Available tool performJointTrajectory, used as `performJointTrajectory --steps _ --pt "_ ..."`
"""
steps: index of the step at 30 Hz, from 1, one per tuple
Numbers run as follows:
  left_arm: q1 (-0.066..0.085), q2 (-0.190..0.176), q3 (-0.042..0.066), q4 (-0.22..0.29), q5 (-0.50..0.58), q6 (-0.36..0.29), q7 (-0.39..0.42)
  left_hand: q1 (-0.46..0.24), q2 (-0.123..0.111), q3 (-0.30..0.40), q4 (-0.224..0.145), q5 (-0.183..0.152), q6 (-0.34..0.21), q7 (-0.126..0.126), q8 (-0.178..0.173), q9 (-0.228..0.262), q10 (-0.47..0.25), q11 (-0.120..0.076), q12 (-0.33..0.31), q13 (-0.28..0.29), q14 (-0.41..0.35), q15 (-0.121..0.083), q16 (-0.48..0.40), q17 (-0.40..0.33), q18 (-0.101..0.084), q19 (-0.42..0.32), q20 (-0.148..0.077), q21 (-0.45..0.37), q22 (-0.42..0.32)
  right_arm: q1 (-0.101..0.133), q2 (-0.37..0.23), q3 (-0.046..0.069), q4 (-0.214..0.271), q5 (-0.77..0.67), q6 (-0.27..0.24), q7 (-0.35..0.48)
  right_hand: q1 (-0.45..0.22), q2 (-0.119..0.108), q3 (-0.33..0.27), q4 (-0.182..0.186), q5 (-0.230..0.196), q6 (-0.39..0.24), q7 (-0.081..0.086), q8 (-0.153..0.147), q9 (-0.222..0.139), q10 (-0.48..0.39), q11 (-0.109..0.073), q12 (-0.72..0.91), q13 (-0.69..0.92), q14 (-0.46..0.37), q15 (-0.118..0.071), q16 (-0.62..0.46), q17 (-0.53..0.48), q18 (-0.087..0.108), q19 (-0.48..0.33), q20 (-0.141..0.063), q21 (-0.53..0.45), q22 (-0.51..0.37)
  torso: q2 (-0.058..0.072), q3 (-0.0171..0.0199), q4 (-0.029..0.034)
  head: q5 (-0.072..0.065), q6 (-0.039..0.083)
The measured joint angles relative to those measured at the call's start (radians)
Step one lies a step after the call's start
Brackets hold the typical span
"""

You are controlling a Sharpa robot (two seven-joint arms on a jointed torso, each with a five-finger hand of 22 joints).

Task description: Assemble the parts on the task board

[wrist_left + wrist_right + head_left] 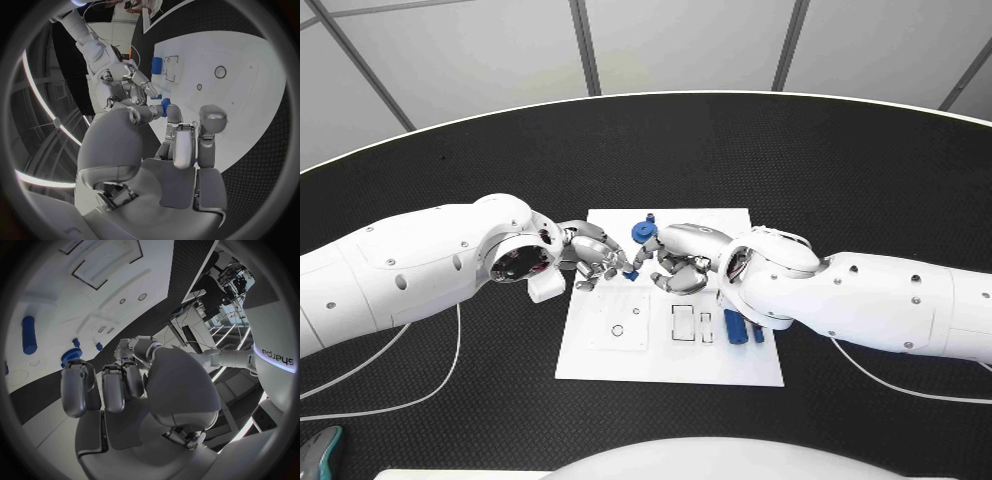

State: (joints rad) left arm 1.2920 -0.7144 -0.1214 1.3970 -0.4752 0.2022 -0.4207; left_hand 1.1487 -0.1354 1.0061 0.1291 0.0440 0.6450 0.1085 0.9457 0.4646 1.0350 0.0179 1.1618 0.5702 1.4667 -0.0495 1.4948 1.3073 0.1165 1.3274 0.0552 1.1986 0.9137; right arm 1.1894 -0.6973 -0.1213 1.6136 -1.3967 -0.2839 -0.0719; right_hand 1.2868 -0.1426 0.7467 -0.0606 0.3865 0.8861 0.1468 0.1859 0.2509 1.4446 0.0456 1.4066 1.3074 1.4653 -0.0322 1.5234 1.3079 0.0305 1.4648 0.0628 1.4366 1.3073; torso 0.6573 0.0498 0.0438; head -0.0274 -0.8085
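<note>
The white task board [668, 345] lies in the middle of the black counter [733, 140]; both hands meet over its far half. The left hand [593, 255] reaches in from the left edge of the board, fingers curled toward the centre; whether they pinch anything I cannot tell, though a small blue part [630, 274] shows right at their tips. The right hand [682, 262] comes in from the right, fingers bent downward over the board's middle; whether it holds something I likewise cannot tell. A round blue gear-like part [643, 232] stands at the far edge of the board, between the two hands; two long blue parts [741, 325] lie side by side near the board's right edge, partly under the right forearm. Outlined recesses [684, 322] and a small ring [617, 330] mark the board's near half.
</note>
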Motion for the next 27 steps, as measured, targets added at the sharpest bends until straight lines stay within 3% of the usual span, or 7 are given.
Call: performJointTrajectory --steps 5,12,19,27 --pt "0.0 0.0 0.0 0.0 0.0 0.004 -0.004 0.0 0.0 0.0 0.0 0.002 0.0 0.0 0.0 0.0 0.0 0.0 0.0 0.0 0.0 0.0 0.0 0.0 0.0 0.0 0.0 0.0 0.0 0.0 -0.006 0.0 0.0 0.0 -0.034 -0.004 -0.012 -0.002 0.0 0.0 0.0 0.006 0.001 -0.001 -0.001 -0.007 0.007 0.0 0.0 0.0 0.007 0.0 0.0 0.0 0.002 0.007 0.0 0.0 0.0 0.0 0.0001 0.0 0.0" --pt "0.0 -0.004 0.0 0.007 -0.017 -0.023 -0.001 0.001 -0.001 0.001 -0.001 0.005 0.0 0.0 0.0 0.0 0.007 0.0 0.004 0.007 0.0 0.0 0.0 0.0 0.0 0.0 0.0 0.004 0.003 0.0 -0.045 0.0 0.019 0.0 -0.135 -0.003 -0.024 -0.005 -0.006 0.0 0.0 0.0 0.007 -0.006 -0.006 -0.006 0.014 0.0 0.0 0.0 0.014 0.0 0.0 0.0 0.002 0.009 0.0 0.0 0.0 0.0005 0.0002 0.003 0.0" --pt "0.0 -0.012 0.0 0.036 -0.106 -0.152 0.008 0.013 -0.013 0.002 -0.001 0.005 0.006 0.006 0.0 -0.009 0.058 -0.007 0.035 0.06 0.0 0.0 0.007 0.0 0.0 0.012 -0.012 0.032 0.042 0.001 -0.126 0.004 0.067 0.011 -0.208 0.005 -0.024 -0.005 -0.009 -0.002 0.0 0.002 0.009 -0.006 -0.006 -0.006 0.014 0.0 0.0 0.0 0.014 0.0 0.0 0.0 0.002 0.016 0.0 0.0 -0.001 0.0014 0.0001 0.007 0.001" --pt "-0.009 -0.02 -0.001 0.073 -0.203 -0.344 -0.027 0.005 -0.032 0.017 0.006 0.01 0.013 0.013 0.0 -0.018 0.102 -0.017 0.054 0.106 0.0 -0.007 0.012 0.0 0.0 0.023 -0.016 0.047 0.063 0.02 -0.224 0.013 0.11 0.105 -0.269 0.025 -0.024 -0.005 -0.008 -0.008 0.0 0.007 0.014 -0.006 -0.006 -0.01 0.017 0.0 0.0 0.0 0.014 0.0 0.0 0.0 0.002 0.016 0.0 0.0 -0.002 0.0038 0.0007 0.012 0.0"
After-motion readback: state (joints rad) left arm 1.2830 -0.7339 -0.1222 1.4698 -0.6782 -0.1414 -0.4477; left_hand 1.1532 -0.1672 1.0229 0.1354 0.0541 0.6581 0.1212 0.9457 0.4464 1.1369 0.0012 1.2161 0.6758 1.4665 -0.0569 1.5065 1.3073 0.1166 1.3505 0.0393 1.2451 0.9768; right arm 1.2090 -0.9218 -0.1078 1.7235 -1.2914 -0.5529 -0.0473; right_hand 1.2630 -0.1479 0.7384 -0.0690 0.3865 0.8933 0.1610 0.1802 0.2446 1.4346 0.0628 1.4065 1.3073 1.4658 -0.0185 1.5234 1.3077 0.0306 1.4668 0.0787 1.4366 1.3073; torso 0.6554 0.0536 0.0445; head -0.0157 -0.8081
